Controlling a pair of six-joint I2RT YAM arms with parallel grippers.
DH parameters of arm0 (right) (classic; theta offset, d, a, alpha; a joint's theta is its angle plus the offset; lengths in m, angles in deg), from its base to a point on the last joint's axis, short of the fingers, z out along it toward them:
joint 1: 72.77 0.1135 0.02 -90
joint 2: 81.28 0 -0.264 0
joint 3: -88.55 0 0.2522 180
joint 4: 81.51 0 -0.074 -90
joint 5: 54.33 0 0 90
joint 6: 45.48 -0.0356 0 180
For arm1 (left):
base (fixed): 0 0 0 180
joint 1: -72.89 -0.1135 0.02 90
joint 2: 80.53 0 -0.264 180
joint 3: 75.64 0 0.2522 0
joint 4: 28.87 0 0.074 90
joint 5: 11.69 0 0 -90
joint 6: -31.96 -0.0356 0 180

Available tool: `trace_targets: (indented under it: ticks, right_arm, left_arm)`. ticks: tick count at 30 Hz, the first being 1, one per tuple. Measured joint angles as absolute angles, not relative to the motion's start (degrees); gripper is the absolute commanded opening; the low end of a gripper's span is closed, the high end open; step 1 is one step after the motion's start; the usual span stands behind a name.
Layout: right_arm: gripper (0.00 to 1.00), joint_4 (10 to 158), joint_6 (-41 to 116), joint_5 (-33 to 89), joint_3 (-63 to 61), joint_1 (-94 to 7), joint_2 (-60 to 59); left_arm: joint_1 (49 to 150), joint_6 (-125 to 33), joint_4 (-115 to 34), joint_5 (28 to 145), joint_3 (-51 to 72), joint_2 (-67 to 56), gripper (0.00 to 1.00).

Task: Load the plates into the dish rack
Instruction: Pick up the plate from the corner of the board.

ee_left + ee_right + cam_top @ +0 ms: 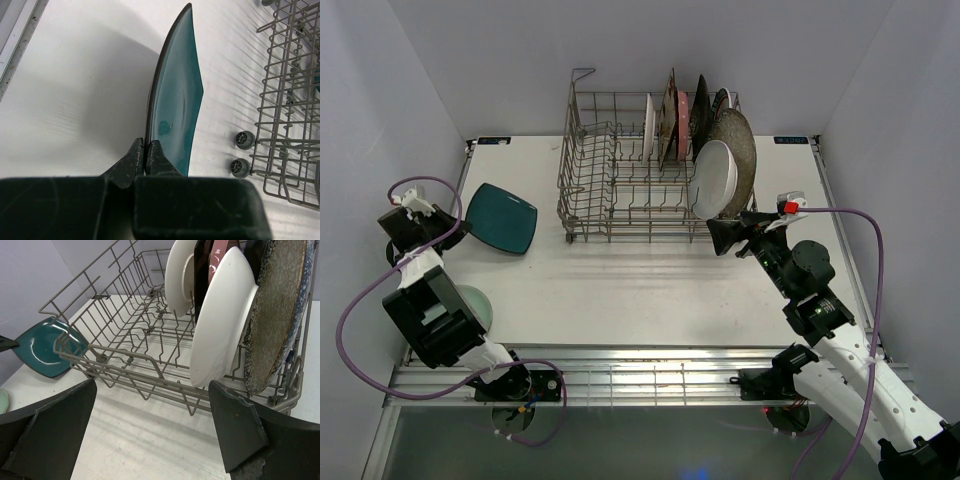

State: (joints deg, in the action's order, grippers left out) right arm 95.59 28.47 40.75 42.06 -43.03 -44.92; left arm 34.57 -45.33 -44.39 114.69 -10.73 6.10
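L. tool (462, 228) is seen clenched on the rim of the teal square plate (501, 217) at centre-left of the overhead view, near the dish rack (595, 160) but apart from it. In the L. wrist view the pads (131, 162) are pinched onto the plate's thin edge, w/ the plate seen edge-on. Whether it is lifted clear of the bench (620, 290) cannot be told. R. tool (740, 230) is shown released, jaws wide & nothing between them, just in front of the rack's loaded end at centre-right.

The plate is judged to be glazed ceramic: stiff, fairly heavy for a rim pinch, slick & breakable. A hold at one edge is likely to let it swing or slip, so a deep bite over the rim, mid-side rather than at a corner, is advised. Contact w/ the wire tines should be kept soft.

The plate is shown as dark teal & glossy, square w/ rounded corners, a shallow dished centre & a darker rim line. Several plates are stood on edge in the rack's upper-right section, incl. a white plate (715, 180) & a speckled grey plate (742, 150). A pale green plate (478, 305) is seen on the bench at lower left, partly hidden by the L. arm.
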Motion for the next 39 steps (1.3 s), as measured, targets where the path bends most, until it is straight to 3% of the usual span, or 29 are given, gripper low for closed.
trace_targets:
  ticks: [20,39]
  right_arm:
    - [0.97,95.6,28.5,38.1,42.1,-43.0,-43.4]
    - [0.96,99.3,27.4,20.6,35.6,-43.0,-32.6]
  left_arm:
    - [34.6,-45.6,-57.8,115.4,3.4,2.3,0.00]
    - [34.6,-47.4,-69.7,117.1,15.3,-11.7,0.00]
